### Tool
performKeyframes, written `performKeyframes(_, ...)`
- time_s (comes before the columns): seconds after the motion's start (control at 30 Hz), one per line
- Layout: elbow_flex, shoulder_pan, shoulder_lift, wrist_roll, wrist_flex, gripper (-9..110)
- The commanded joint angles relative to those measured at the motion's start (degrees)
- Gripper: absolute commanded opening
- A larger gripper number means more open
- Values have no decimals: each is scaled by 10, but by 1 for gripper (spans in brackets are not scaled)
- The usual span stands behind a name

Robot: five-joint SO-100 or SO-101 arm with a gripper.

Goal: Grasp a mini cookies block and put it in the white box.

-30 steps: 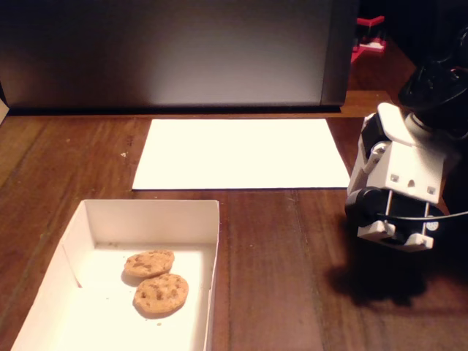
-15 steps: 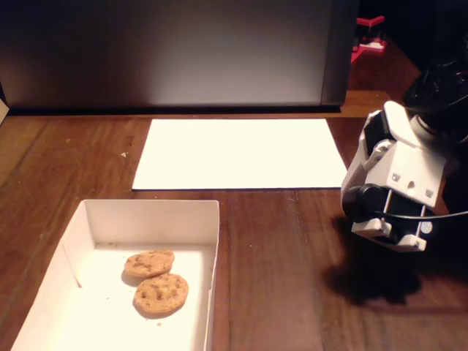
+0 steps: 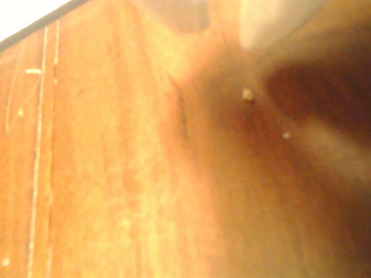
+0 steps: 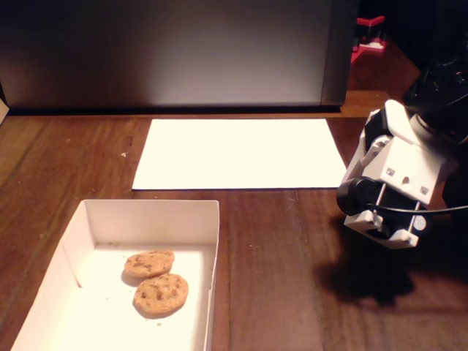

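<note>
Two round chocolate-chip mini cookies point(image 4: 149, 262) point(image 4: 161, 293) lie side by side inside the white box point(image 4: 152, 212) at the lower left of the fixed view. My arm's white wrist housing point(image 4: 391, 190) hangs over the bare wood on the right, well apart from the box. The gripper's fingers show below it, shut on nothing. The wrist view is a blurred close look at the wooden table point(image 3: 116, 174), with small crumbs point(image 3: 247, 93) and a pale blurred shape point(image 3: 272, 17) at the top edge. No cookie appears there.
A flat white paper sheet point(image 4: 241, 152) lies behind the box, in the table's middle. A grey panel point(image 4: 175, 51) stands along the back edge, with a red object point(image 4: 369, 36) behind it at the right. The arm's shadow falls on the wood at the lower right.
The arm's wrist has shifted a little to the left and tilted slightly. The two cookies and the box have not moved.
</note>
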Motion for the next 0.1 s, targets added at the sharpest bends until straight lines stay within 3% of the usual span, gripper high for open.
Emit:
performKeyframes(0.0,-4,-9,40,-3,6,0)
performKeyframes(0.07,-4,-16,40,-10,6,0)
